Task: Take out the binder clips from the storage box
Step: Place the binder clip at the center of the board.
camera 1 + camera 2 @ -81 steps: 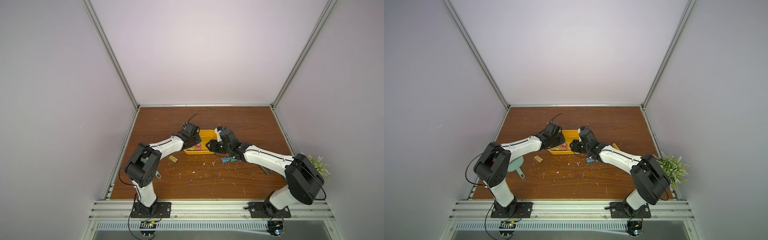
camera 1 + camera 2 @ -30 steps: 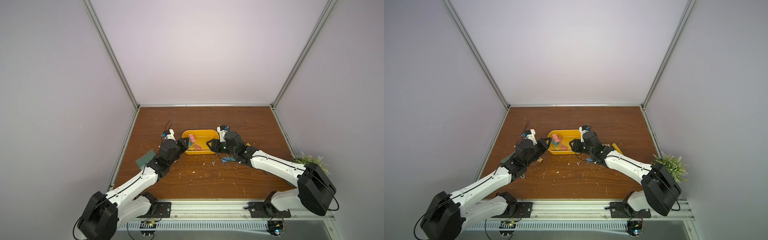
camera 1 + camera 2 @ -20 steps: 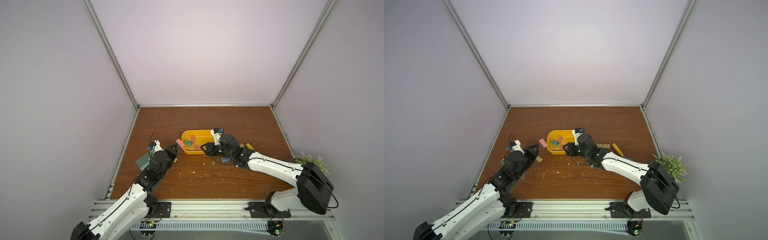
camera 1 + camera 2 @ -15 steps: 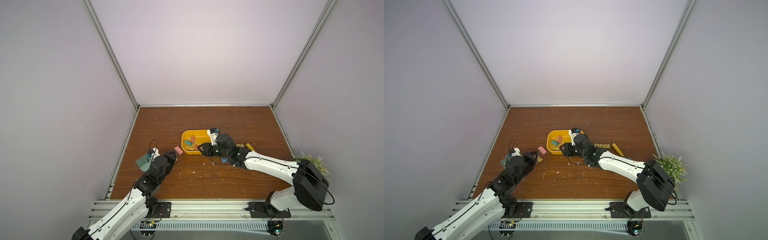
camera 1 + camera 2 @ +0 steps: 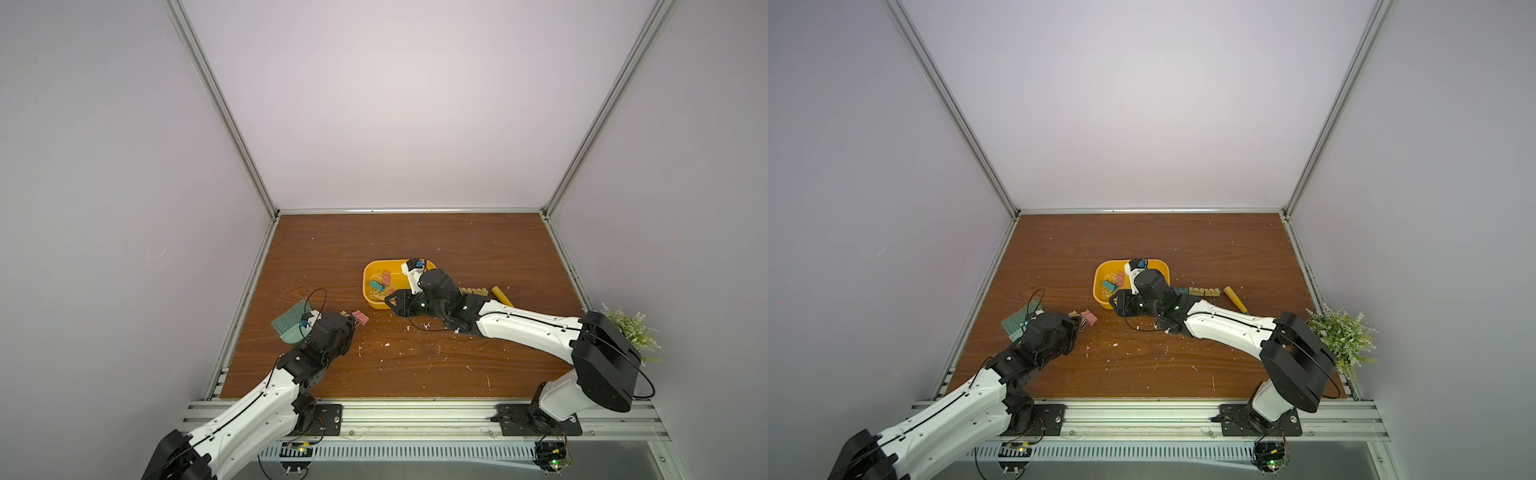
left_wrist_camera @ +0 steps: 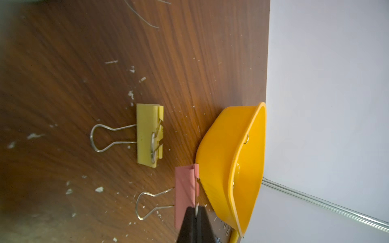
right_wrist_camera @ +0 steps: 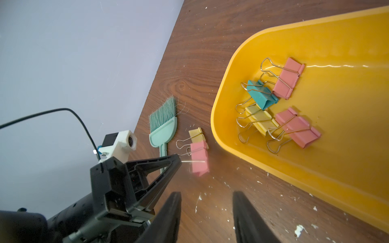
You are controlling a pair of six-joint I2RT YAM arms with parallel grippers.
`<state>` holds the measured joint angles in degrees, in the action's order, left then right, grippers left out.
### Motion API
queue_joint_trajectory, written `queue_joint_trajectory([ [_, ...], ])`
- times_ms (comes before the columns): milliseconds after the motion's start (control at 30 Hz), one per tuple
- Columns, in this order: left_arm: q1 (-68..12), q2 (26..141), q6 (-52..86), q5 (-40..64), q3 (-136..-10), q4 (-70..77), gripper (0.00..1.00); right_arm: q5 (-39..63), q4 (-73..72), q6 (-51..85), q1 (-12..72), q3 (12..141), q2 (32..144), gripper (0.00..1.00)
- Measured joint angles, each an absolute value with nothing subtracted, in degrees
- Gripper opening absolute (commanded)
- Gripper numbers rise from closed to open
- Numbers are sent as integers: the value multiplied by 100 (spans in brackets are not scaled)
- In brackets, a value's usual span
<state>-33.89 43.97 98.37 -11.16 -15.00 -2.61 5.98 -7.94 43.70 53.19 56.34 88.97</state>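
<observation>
The yellow storage box (image 5: 366,275) (image 5: 1097,277) lies mid-table. Several binder clips, pink (image 7: 287,77), teal (image 7: 261,94) and yellow (image 7: 262,120), lie inside it. My left gripper (image 6: 196,211) (image 5: 352,323) is shut on the wire handle of a pink binder clip (image 6: 186,195) (image 7: 199,160) (image 5: 360,318), low over the wood left of the box. A yellow binder clip (image 6: 148,134) (image 7: 196,133) lies on the table beside it. My right gripper (image 7: 207,193) (image 5: 394,300) stands open and empty over bare wood at the box's near-left corner.
A teal hand brush (image 5: 289,324) (image 7: 163,126) lies by the left wall behind my left wrist. A row of binder clips (image 5: 473,291) and a yellow-handled tool (image 5: 500,294) lie right of the box. A green plant (image 5: 631,332) stands at the right edge. White scraps dot the wood.
My left arm has drawn back from the box toward the front left, carrying the pink clip out. My right gripper has slid left along the box's near side.
</observation>
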Motion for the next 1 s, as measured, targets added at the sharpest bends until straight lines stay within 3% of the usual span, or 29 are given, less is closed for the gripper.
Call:
queue_joint_trajectory([
  [433,-3758,5282,10359,-1472,-1804,-399,0,475,-534,4237,5319,5634,8897,47],
  [667,-3822,5684,10506,-1533,-1806,-113,5,467,-530,4156,5319,5634,8897,48],
  [733,-3826,5756,10525,-1542,-1824,-43,16,458,-528,4152,5317,5634,8897,48],
  [767,-3826,5780,10558,-1544,-1828,-23,26,458,-526,4150,5317,5634,8897,48],
  [1000,-3835,5531,10575,-1623,-1833,-158,45,456,-484,4150,5312,5634,8897,48],
])
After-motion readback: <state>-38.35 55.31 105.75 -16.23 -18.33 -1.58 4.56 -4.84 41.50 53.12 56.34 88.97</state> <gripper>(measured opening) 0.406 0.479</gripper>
